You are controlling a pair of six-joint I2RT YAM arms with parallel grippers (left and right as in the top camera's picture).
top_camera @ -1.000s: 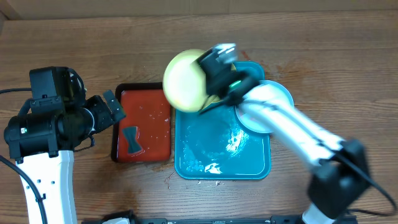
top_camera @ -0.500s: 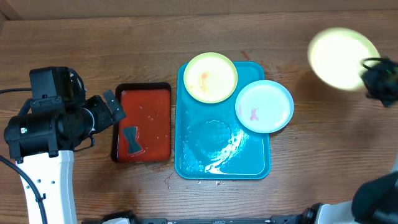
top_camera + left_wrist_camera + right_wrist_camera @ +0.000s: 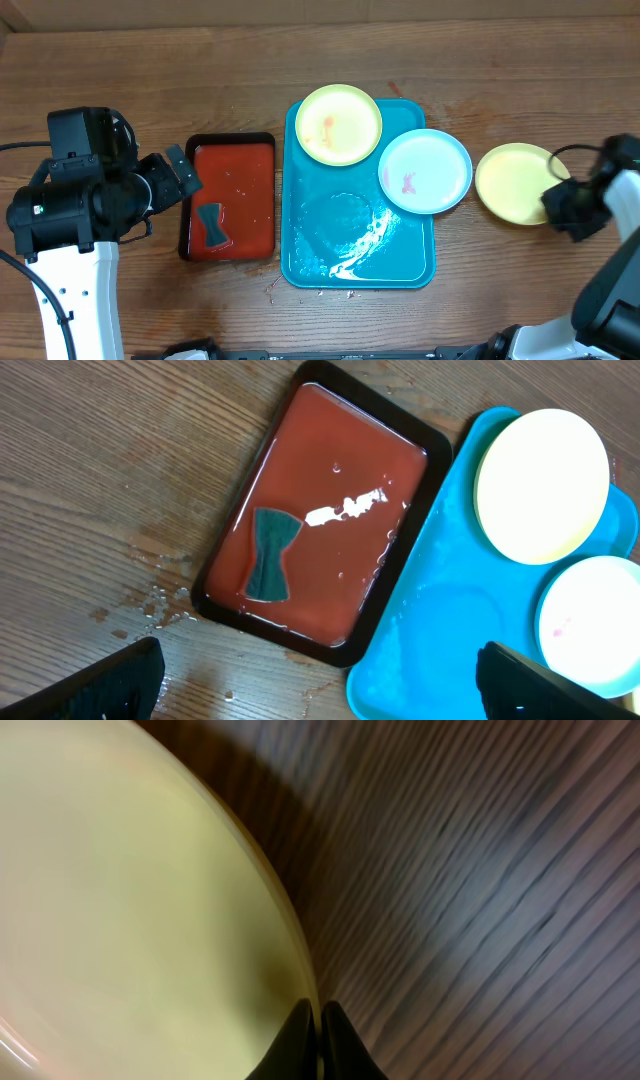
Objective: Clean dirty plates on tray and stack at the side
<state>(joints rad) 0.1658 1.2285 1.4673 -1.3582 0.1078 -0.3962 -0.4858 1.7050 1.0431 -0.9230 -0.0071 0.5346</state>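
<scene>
The turquoise tray (image 3: 310, 255) holds a yellow-green plate (image 3: 339, 123) with an orange smear at its back and a light blue plate (image 3: 424, 171) with a red smear on its left part. A second yellow-green plate (image 3: 513, 182) lies on the wood right of the tray. My right gripper (image 3: 557, 200) is shut on that plate's right rim; the wrist view shows the fingers (image 3: 319, 1040) pinching the rim of the plate (image 3: 120, 910). My left gripper (image 3: 320, 685) is open and empty above the table, near the red tray's left edge.
A red tray with a black rim (image 3: 231, 196) holds water and a dark sponge (image 3: 211, 224), left of the turquoise tray. Water pools on the turquoise tray's floor (image 3: 360, 235). Droplets lie on the wood in front of it.
My right gripper has carried the yellow-green plate from above the tray out to the right and down onto the wood beside the tray. The left arm has not moved.
</scene>
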